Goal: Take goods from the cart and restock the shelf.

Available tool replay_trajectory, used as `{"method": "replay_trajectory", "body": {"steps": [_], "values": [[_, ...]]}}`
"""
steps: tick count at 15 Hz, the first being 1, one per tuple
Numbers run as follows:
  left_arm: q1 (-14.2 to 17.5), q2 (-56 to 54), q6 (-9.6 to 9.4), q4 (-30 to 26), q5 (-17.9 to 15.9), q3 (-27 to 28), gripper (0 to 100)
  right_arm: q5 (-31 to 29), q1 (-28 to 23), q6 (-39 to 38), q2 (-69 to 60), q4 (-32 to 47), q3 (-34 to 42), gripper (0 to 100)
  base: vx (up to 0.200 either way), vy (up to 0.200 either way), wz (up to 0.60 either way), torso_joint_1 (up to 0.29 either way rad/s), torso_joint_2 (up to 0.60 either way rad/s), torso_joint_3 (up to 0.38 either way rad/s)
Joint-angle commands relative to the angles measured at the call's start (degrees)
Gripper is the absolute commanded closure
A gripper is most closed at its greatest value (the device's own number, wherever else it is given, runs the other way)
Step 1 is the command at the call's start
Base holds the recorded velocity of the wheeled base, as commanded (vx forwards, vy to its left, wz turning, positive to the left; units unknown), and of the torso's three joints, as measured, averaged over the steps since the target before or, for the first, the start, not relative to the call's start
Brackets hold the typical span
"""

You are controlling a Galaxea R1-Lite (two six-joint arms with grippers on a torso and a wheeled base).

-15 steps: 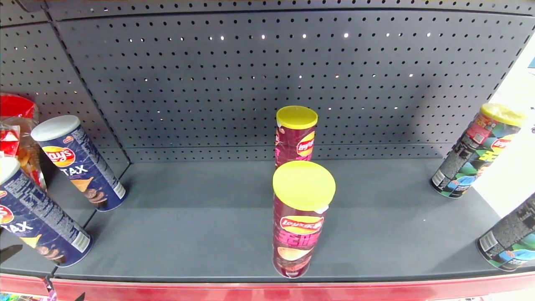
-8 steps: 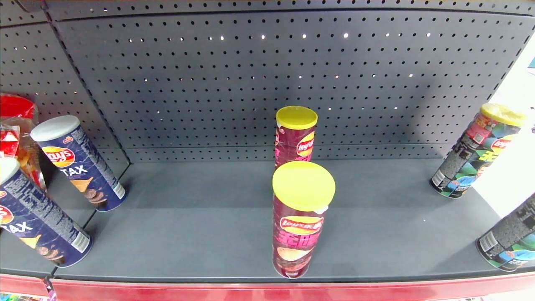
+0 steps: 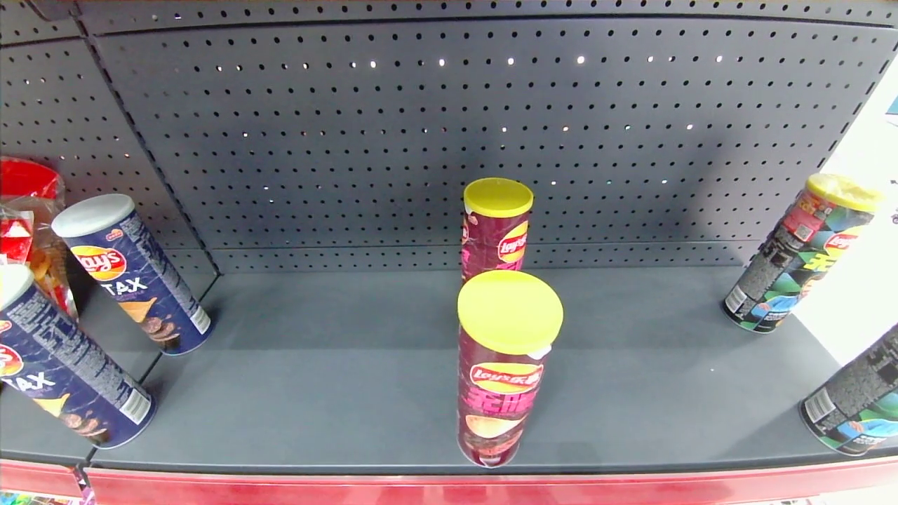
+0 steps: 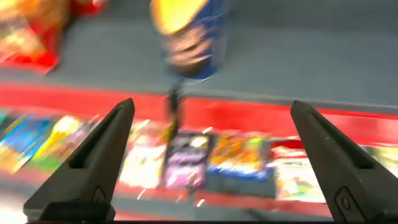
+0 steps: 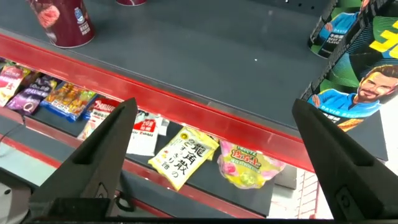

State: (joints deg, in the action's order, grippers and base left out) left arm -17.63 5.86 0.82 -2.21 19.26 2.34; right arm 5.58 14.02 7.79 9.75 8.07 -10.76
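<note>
the left gripper (image 4: pixel 210 155) has drawn back off the shelf (image 3: pixel 337 379), jaws open and empty. the right gripper (image 5: pixel 211 155) is open too; fetching from the cart likely comes next.

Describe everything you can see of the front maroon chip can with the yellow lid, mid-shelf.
The front can is a tall maroon tube, seemingly cardboard, with a round yellow plastic-looking lid closed on top. It stands upright near the front edge of the grey shelf, label facing out. A matching can stands just behind it; whether they touch cannot be told.
</note>
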Motion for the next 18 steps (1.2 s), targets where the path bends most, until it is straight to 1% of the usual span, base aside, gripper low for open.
{"method": "replay_trajectory", "body": {"steps": [1,2,3,4,6,8,9,10,11,12,13,14,15,16,17,18], "values": [[-1.27,-5.86,-1.70,1.24,-0.28,-0.58,0,0.04,0.04,0.03,-0.35,0.02,-0.05,0,0.000,0.000,0.00,0.000,0.00,0.000],[-1.27,-5.86,-1.70,1.33,-0.10,-0.58,0,0.04,0.04,0.03,-0.35,0.02,-0.05,0,0.000,0.000,0.00,0.000,0.00,0.000],[-0.48,-5.86,-2.84,1.59,7.19,-0.67,0,0.13,0.04,0.03,-0.44,0.02,-0.05,0,0.000,0.000,0.00,0.000,0.00,0.000],[-0.21,-5.86,-2.84,1.50,7.63,-0.58,0,0.04,0.04,0.03,-0.44,0.10,-0.05,0,0.000,0.000,0.00,0.000,0.00,0.000],[2.25,-0.68,-3.01,1.33,8.42,-0.49,0,-0.13,-0.04,0.03,-0.52,0.02,-0.22,0,0.000,0.000,0.00,0.000,0.00,0.000],[11.39,3.28,-2.75,1.24,8.51,-0.41,0,-0.31,-0.13,0.03,-1.23,0.02,-0.31,0,0.000,0.000,0.00,0.000,0.00,0.000],[19.12,4.77,-2.14,1.24,8.51,-0.49,0,-0.75,-0.13,0.03,-1.58,0.02,-0.40,0,0.000,0.000,0.00,0.000,0.00,0.000],[22.81,4.33,-1.96,1.24,8.51,-0.49,0,-1.28,-0.13,0.03,-1.67,0.02,-0.49,0,0.000,0.000,0.00,0.000,0.00,0.000],[24.22,0.90,-1.96,1.24,7.19,-0.49,0,-1.63,-0.13,0.03,-1.67,0.02,-0.57,0,0.000,0.000,0.00,0.000,0.00,0.000],[23.96,-0.94,-0.99,2.73,4.03,-1.29,0,-1.63,-0.04,0.03,-1.67,0.02,-0.66,0,0.000,0.000,0.00,0.000,0.00,0.000],[23.96,-0.77,0.59,7.04,-0.19,-2.34,0,-1.54,-0.13,0.03,-1.67,0.02,-0.75,0,0.000,0.000,0.00,0.000,0.00,0.000],[23.96,-0.77,0.85,7.83,-6.96,-2.34,0,-1.54,-0.04,0.03,-1.67,0.02,-0.66,0,0.000,0.000,0.00,0.000,0.00,0.000],[23.96,-0.68,0.85,7.48,-15.31,-2.34,0,-1.54,-0.04,0.03,-1.58,0.02,-0.66,0,0.000,0.000,0.00,0.000,0.00,0.000],[23.96,-0.77,0.24,5.46,-23.30,-2.34,0,-1.54,0.04,0.03,-1.58,0.02,-0.49,0,0.000,0.000,0.00,0.000,0.00,0.000],[23.78,-0.24,-0.47,4.67,-26.73,-2.16,0,-1.54,0.04,0.03,-1.40,0.02,-0.57,0,0.000,0.000,0.00,0.000,0.00,0.000],[23.25,0.55,-0.55,4.67,-27.26,-2.16,0,-1.54,0.04,0.03,-1.40,0.02,-0.57,0,0.000,0.000,0.00,0.000,0.00,0.000]]}}
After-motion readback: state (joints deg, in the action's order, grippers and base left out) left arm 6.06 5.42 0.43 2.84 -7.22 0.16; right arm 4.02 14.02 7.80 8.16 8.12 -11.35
